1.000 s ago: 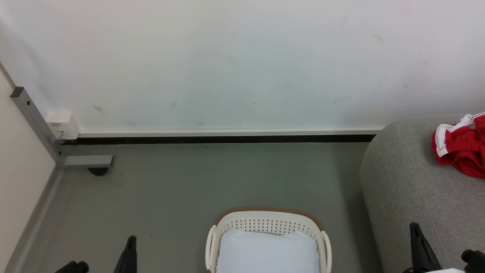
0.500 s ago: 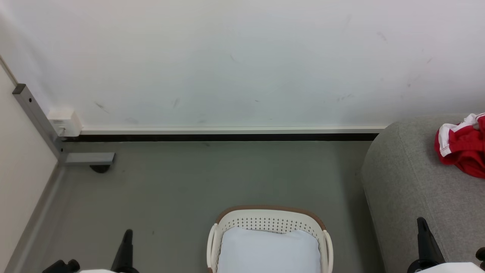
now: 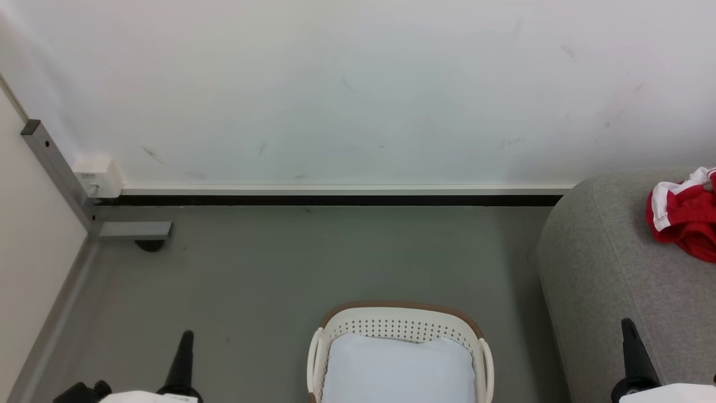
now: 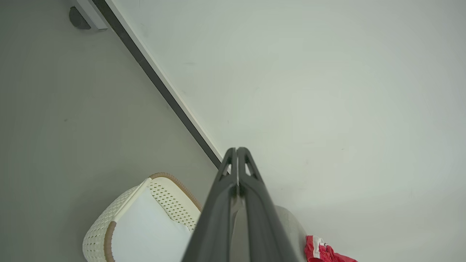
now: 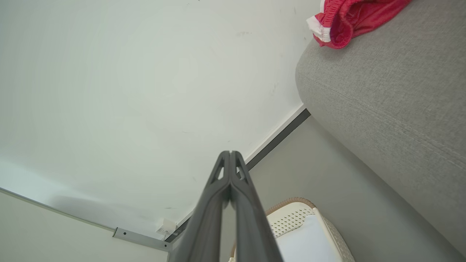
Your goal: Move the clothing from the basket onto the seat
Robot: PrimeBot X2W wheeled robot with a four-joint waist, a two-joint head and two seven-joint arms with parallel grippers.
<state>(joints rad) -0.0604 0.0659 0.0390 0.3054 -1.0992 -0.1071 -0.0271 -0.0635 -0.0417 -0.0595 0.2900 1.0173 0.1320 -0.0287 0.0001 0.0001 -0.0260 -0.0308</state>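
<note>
Red clothing (image 3: 685, 221) with white trim lies crumpled on the grey seat (image 3: 609, 280) at the right; it also shows as clothing (image 5: 349, 16) on the seat (image 5: 393, 87) and as clothing (image 4: 324, 253). The cream basket (image 3: 400, 324) with its brown rim stands on the floor at bottom centre, holding a flat pale sheet (image 3: 398, 372); no red fabric shows inside it. My left gripper (image 3: 184, 341) is shut and empty at lower left, left of the basket (image 4: 160, 193). My right gripper (image 3: 629, 330) is shut and empty beside the seat's front, right of the basket (image 5: 291, 214).
A white wall (image 3: 358, 89) with a dark baseboard (image 3: 335, 200) runs behind the grey floor (image 3: 313, 263). A metal bracket and small white box (image 3: 98, 173) sit in the left corner by a side panel.
The head view has shifted slightly, so the wall, basket and seat sit a little higher and further right. Both grippers stay shut and show higher in the picture.
</note>
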